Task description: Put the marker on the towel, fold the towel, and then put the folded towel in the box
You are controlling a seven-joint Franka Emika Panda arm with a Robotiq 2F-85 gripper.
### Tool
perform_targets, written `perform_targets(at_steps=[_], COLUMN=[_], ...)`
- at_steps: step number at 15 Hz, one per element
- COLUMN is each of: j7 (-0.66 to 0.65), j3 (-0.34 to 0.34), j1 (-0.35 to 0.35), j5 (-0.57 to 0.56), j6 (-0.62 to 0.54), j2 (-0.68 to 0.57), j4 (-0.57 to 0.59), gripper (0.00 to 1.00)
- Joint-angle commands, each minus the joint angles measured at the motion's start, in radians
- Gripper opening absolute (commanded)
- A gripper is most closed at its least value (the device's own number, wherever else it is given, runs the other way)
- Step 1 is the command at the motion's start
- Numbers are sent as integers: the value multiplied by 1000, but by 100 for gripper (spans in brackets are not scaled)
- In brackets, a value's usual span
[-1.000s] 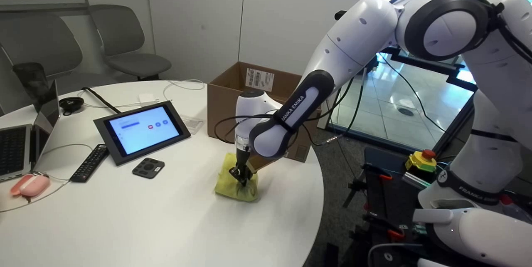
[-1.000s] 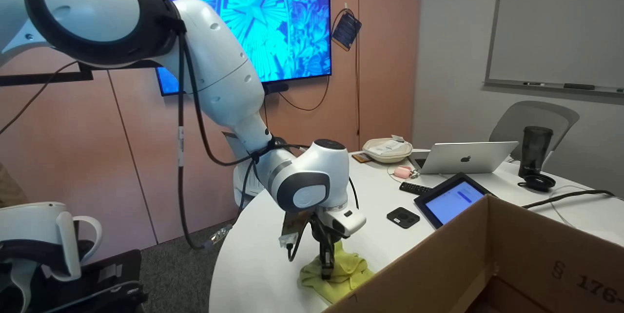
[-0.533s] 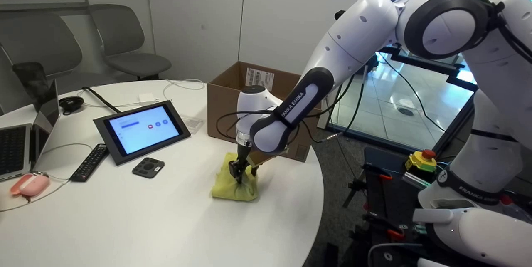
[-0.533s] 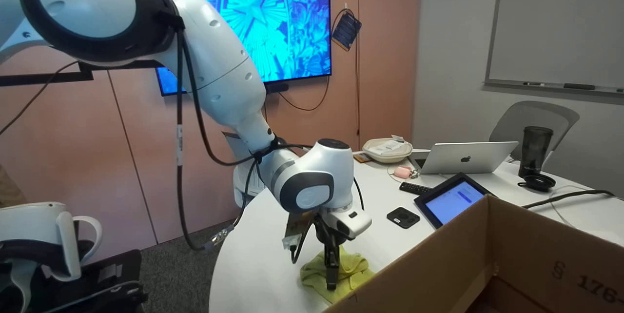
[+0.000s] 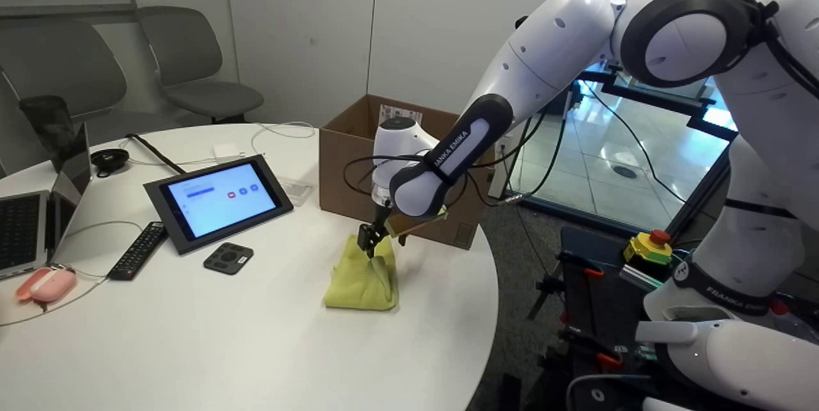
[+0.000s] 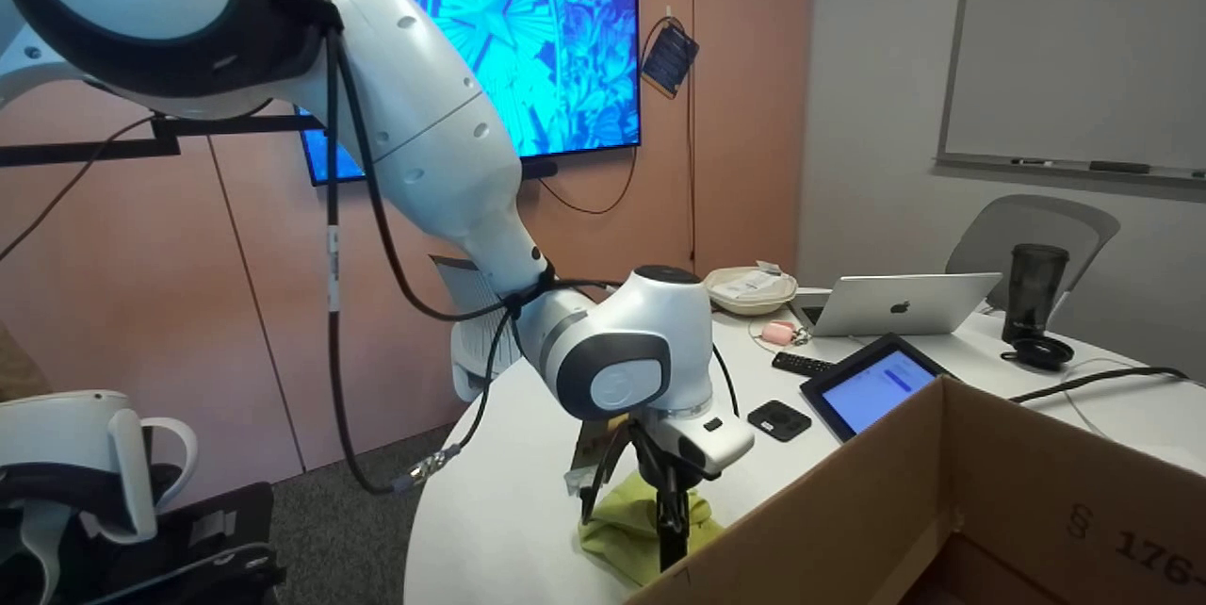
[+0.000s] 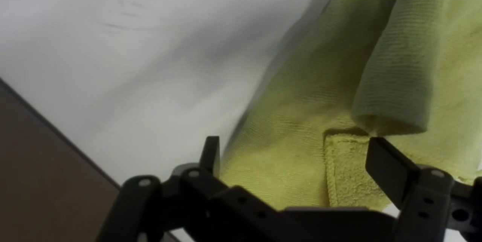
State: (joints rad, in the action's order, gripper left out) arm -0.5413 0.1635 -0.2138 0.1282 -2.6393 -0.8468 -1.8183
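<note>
a robot gripper (image 7: pixel 293 142) is hanging over a yellow-green towel (image 5: pixel 359 286), its fingers (image 7: pixel 391 170) standing apart and holding nothing. the towel is lying loosely folded on the white table (image 5: pixel 256 340), near the cardboard box (image 5: pixel 345 171). to us watching, it is looking light, soft and floppy; the raised fold (image 7: pixel 397 83) is probably offering the surest hold, though a shallow pinch would be risking layers slipping loose.

In exterior view: towel (image 5: pixel 356 287) on table (image 5: pixel 230 347) before box (image 5: pixel 334 171), tablet (image 5: pixel 221 201) left of both.
</note>
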Motion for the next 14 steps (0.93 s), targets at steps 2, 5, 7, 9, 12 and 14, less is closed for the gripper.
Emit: perform_targets(at_steps=[2, 5, 7, 9, 12, 14], j7=[-37, -39, -36, -34, -33, -37], j3=[23, 19, 14, 8, -3, -7], j1=[-7, 4, 16, 31, 63, 80], j5=[-6, -2, 3, 11, 27, 36], j6=[-10, -9, -10, -16, -15, -16], j2=[17, 2, -11, -25, -52, -69], j4=[-26, -17, -9, 0, 23, 40], gripper=[100, 100, 100, 100, 100, 100])
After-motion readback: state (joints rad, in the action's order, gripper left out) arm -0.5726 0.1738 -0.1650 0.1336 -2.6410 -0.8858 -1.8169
